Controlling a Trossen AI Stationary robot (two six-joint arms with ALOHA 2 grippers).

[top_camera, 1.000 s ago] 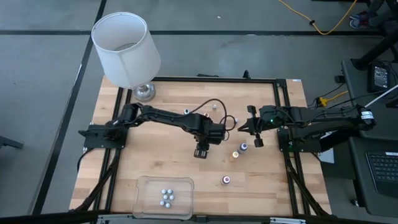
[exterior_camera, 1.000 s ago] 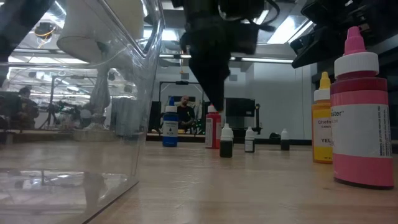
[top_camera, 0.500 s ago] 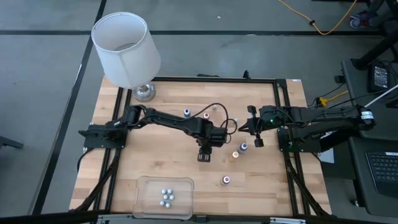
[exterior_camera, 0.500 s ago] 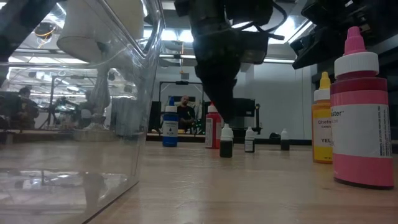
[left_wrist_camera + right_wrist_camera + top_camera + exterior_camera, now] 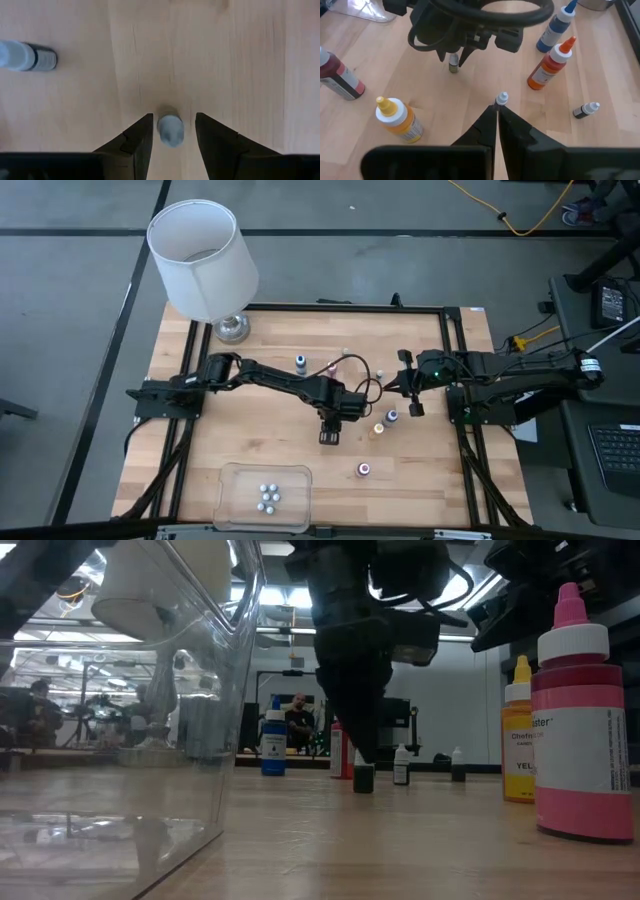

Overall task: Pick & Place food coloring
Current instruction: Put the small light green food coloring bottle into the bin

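At the far left corner stood one white-shaded lamp (image 5: pixel 200 260), and near the front edge one clear tray (image 5: pixel 232 480) already held several tiny bottles (image 5: pixel 268 497), so the work looked partly done. The step in hand appeared to be the next pick. The left gripper (image 5: pixel 330 436) hung at mid-table, straight down over one small dark bottle (image 5: pixel 170 130), which stood on the wood between its fingers (image 5: pixel 140 137). The jaws were released, with a sliver of table showing on either side of the cap, and nothing was grasped yet. The next move probably called for a touch more descent and then a gentle squeeze on so light a thing, followed by a lift and a carry to the tray. Two more tiny bottles could be counted outside the tray, along with five bigger squeeze bottles: two blue-tipped, one orange (image 5: pixel 550 65), one yellow (image 5: pixel 400 120) and one dark red (image 5: pixel 337 75). To the right, the right gripper (image 5: pixel 497 111) waited above the table, clenched on nothing.
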